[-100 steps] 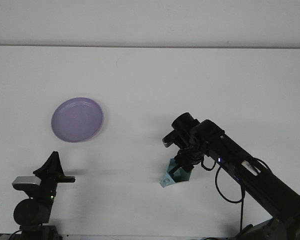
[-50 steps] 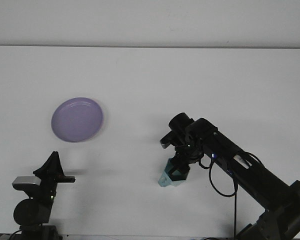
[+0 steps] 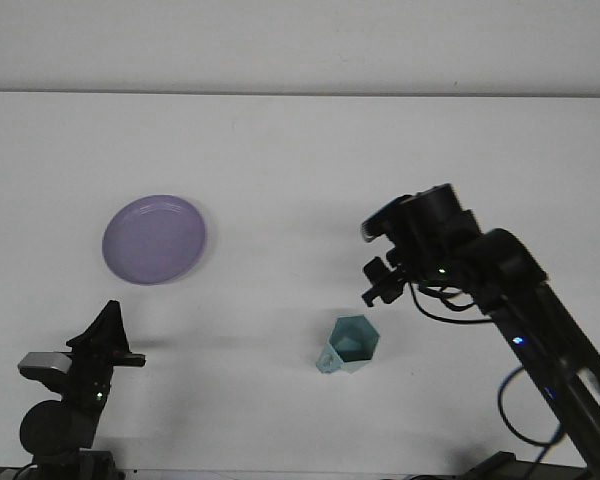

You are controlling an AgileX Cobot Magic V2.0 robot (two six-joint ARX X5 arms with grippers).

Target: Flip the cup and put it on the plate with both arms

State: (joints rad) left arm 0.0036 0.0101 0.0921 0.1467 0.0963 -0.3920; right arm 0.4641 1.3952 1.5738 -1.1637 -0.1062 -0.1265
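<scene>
A teal cup (image 3: 350, 345) stands free on the white table (image 3: 300, 160), its six-sided mouth facing up and its handle at the lower left. My right gripper (image 3: 378, 285) hangs above and slightly right of the cup, open and holding nothing. The lilac plate (image 3: 155, 238) lies bare at the left of the table. At the near left edge my left gripper (image 3: 106, 330) rests low, shut and holding nothing, well below the plate.
The right arm (image 3: 520, 310) and its cables slant down to the bottom right corner. The left arm's base (image 3: 55, 425) sits at the bottom left. The table's far edge meets a pale wall (image 3: 300, 40).
The right gripper has let go of the cup and lifted up and to the right. The cup now rests on the table mouth up. The left arm has barely shifted.
</scene>
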